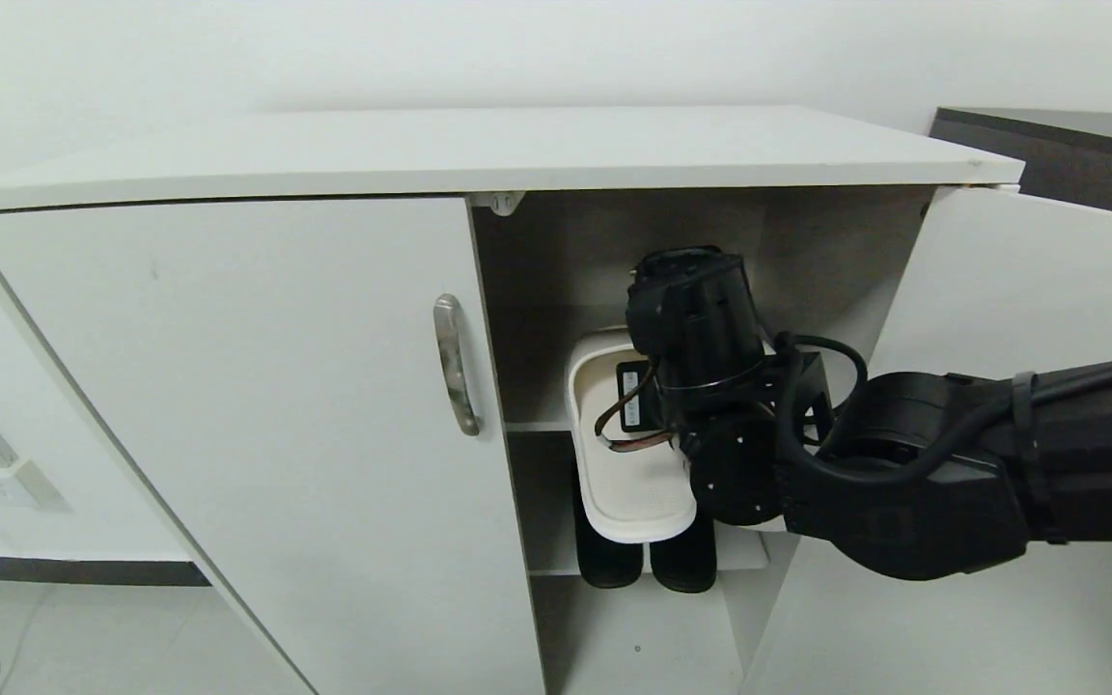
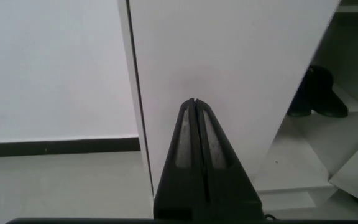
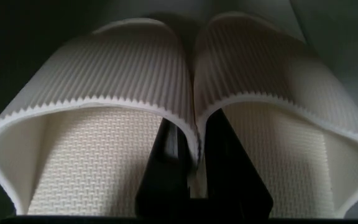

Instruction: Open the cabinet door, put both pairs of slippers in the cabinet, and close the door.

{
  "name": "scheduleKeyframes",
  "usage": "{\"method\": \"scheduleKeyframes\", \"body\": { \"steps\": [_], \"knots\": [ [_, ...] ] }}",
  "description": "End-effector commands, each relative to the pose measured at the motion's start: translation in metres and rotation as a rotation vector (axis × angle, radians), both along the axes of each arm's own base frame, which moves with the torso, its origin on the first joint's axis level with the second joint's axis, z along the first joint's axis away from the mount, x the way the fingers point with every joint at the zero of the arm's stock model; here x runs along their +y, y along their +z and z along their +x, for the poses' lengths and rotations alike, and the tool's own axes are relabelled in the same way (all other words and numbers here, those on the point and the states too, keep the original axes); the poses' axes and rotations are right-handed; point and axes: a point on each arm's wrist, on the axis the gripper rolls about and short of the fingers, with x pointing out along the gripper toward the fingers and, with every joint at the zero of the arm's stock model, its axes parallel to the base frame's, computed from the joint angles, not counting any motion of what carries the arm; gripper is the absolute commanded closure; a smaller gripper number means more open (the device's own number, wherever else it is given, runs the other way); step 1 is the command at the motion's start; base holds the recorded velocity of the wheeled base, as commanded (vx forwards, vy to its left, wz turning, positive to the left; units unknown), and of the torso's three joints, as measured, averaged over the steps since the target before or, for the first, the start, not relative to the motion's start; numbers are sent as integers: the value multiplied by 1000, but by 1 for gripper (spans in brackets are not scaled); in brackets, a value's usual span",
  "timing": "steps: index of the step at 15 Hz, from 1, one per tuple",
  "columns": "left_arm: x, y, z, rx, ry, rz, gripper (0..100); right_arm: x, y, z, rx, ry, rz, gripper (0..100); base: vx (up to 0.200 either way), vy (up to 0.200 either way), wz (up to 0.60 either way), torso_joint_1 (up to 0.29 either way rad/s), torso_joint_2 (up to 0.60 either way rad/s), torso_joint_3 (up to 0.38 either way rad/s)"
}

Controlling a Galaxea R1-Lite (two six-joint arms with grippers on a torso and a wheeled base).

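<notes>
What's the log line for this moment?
right door: open; left door: shut; black slippers: on shelf inside; white slippers: pinched in right gripper, heels sticking out; left gripper: shut, empty

White cabinet (image 1: 479, 150), right compartment open. Lower shelf (image 1: 747, 552): pair of black slippers (image 1: 651, 562) side by side, heels at the front edge. Upper shelf (image 1: 535, 425): white slippers (image 1: 628, 483) over it, heels overhanging the front edge; contact with the shelf cannot be confirmed.
</notes>
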Motion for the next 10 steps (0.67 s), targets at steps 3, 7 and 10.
{"method": "scheduleKeyframes", "body": {
  "steps": [3,7,10],
  "knots": [
    [0,0,0,-2,-3,0,100,-3,-9,23,-5,-40,8,100,0,0,0,0,0,0],
    [0,0,0,-2,0,-2,100,1,-7,42,-9,-20,29,100,0,0,0,0,0,0],
    [0,0,0,-2,2,-2,100,2,-4,63,-9,-40,31,100,0,0,0,0,0,0]
  ]
}}
